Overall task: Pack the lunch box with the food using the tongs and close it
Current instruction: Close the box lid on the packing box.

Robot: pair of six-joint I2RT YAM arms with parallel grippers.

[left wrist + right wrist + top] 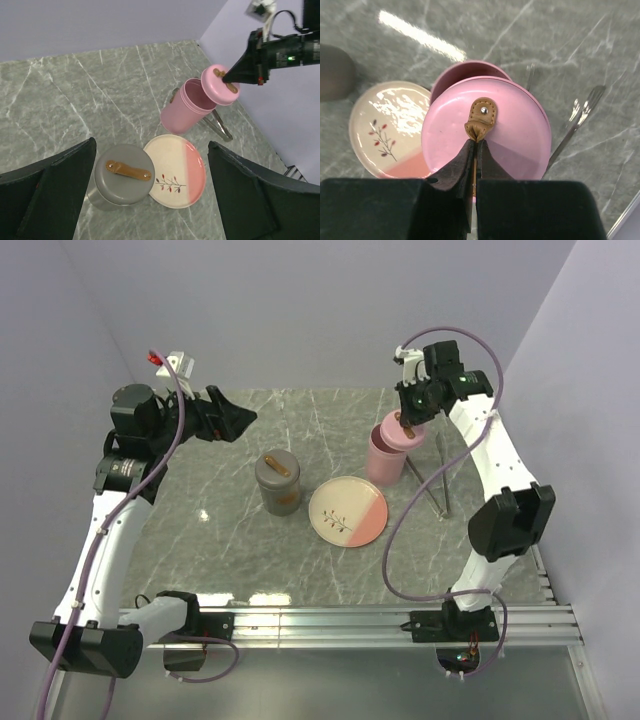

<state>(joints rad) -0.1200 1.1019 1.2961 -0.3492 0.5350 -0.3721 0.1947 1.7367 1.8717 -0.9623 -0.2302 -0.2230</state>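
Note:
The lunch box (388,462) is a pink round tub standing open at the back right of the table. Its pink lid (510,130) hangs tilted just above the rim, and my right gripper (476,145) is shut on the lid's brown leather strap (481,120). The silver tongs (438,475) lie on the table to the right of the tub, with nothing holding them. My left gripper (235,420) hovers wide open and empty at the back left, well away from everything. No food shows in any view, and the tub's inside is partly in view.
A grey round tub with a brown strap on its lid (278,482) stands left of centre. A cream-and-pink plate (347,512) lies bare beside it, in front of the pink tub. Walls close in the table at the back and on both sides.

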